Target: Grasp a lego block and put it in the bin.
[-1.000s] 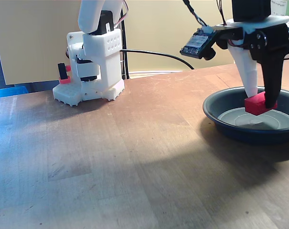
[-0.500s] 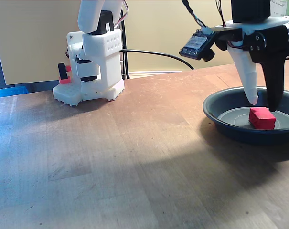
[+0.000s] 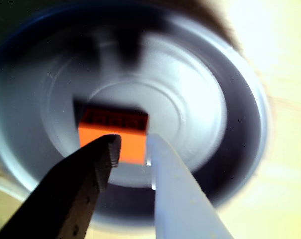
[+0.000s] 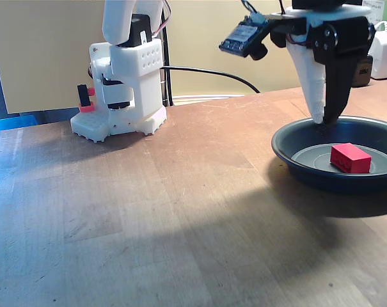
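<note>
The red lego block point(image 4: 350, 158) lies flat on the bottom of the dark round bin point(image 4: 289, 138) at the right of the fixed view, with nothing touching it. My gripper point(image 4: 324, 119) hangs above the bin's back rim, up and to the left of the block, and holds nothing. In the wrist view the block point(image 3: 113, 128) sits near the middle of the bin point(image 3: 240, 99), just beyond my gripper point(image 3: 133, 147). The black fingertip point(image 3: 110, 147) and the white fingertip point(image 3: 155, 149) stand a narrow gap apart, so I count the gripper as open.
The white robot base point(image 4: 126, 83) stands at the back left of the wooden table point(image 4: 148, 211), and a black cable point(image 4: 206, 70) runs behind it. A white and black adapter point(image 4: 379, 57) sits at the far right. A blue object point(image 4: 11, 121) lies at the left edge.
The gripper let go of the block, which dropped onto the bin's bottom. It has since risen, moved left and back, and its fingers have narrowed.
</note>
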Tool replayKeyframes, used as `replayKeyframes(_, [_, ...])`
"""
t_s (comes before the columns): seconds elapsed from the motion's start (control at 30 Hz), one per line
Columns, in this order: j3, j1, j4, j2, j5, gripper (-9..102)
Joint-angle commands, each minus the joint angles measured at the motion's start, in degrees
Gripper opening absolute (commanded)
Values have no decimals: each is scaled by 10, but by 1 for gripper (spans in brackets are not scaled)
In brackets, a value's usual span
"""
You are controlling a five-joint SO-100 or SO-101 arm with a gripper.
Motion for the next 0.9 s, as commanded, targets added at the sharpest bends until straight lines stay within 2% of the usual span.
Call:
replayKeyframes(0.0, [-19, 25, 24, 52, -28, 0])
replayKeyframes(0.37, [-18, 136, 76, 114, -230, 0])
replayKeyframes(0.5, [34, 174, 73, 156, -281, 0])
replayKeyframes(0.63, [124, 208, 67, 235, -290, 0])
replayKeyframes(0.87, [367, 286, -49, 397, -292, 0])
